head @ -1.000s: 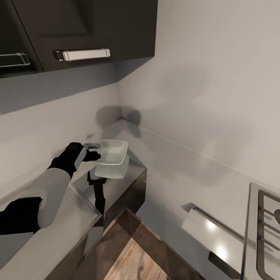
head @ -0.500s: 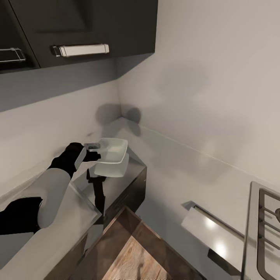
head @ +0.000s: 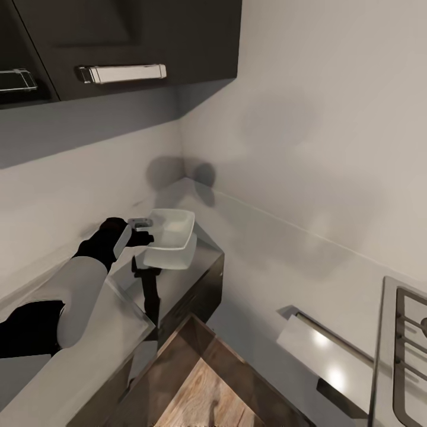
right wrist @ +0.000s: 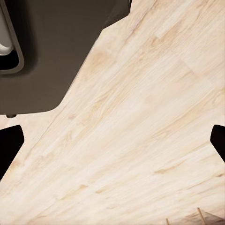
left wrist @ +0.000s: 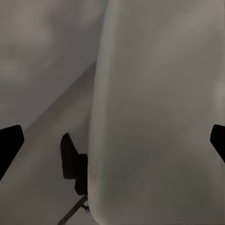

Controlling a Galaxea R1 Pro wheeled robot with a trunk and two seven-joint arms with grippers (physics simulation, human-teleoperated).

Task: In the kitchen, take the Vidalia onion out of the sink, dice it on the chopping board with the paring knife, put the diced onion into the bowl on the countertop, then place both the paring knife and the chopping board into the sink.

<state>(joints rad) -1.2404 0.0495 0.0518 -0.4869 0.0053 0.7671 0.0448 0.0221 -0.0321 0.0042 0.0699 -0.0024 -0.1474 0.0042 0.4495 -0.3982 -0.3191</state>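
- While hanging above pale wood floor (right wrist: 140, 140), right tool (right wrist: 112, 140) spread apart, nothing between.
- Left tool (head: 141, 231) at near rim of white bowl (head: 172, 232); spread apart, not gripping it.
- Bowl standing on glossy surface (head: 196, 267), just beyond left tool, toward corner.

Left arm: reaches in from the head view's lower left, white forearm rising to a black wrist, stretched forward over the counter toward its far corner
Left gripper (head: 144, 231): black fingers spread wide at the near rim of the bowl (head: 172, 234), which rests on the counter
Left wrist view: dark fingertips (left wrist: 10, 143) at both side edges, the bowl's pale wall between them
Right gripper (right wrist: 112, 145): dark fingertips at both side edges of its wrist view, spread wide, nothing between them
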